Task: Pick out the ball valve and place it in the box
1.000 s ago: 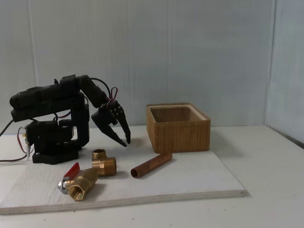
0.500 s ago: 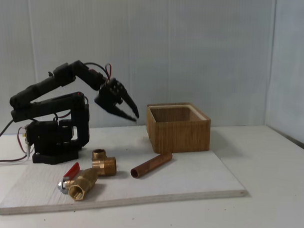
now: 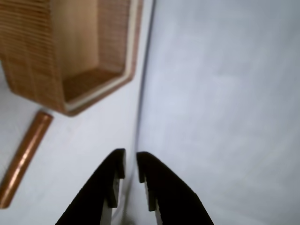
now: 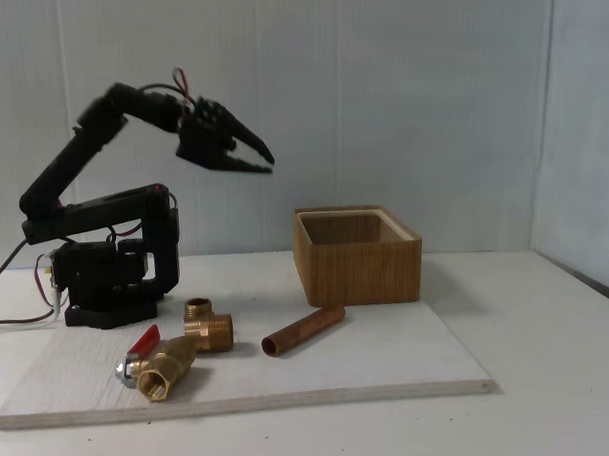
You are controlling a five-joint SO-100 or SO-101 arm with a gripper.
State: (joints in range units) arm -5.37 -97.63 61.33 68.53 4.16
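The ball valve (image 4: pixel 160 361), brass with a red lever handle, lies on the white board near its front left corner in the fixed view. The wooden box (image 4: pixel 358 270) stands open-topped at the back right of the board; the wrist view shows its ribbed side (image 3: pixel 28 51) and an empty inside. My gripper (image 4: pixel 265 162) hangs high in the air, left of and above the box, far above the valve. Its black fingers (image 3: pixel 112 180) point away with only a thin slit between them and hold nothing.
A brass elbow fitting (image 4: pixel 209 325) sits just behind the valve. A copper pipe piece (image 4: pixel 303 331) lies between it and the box, also seen as the copper pipe (image 3: pixel 23 159) from the wrist. The arm's base (image 4: pixel 108 281) stands at the board's (image 4: pixel 380 361) back left.
The arm has lifted from a folded pose near the board; the gripper has risen well above box height and swung from pointing down to nearly level.
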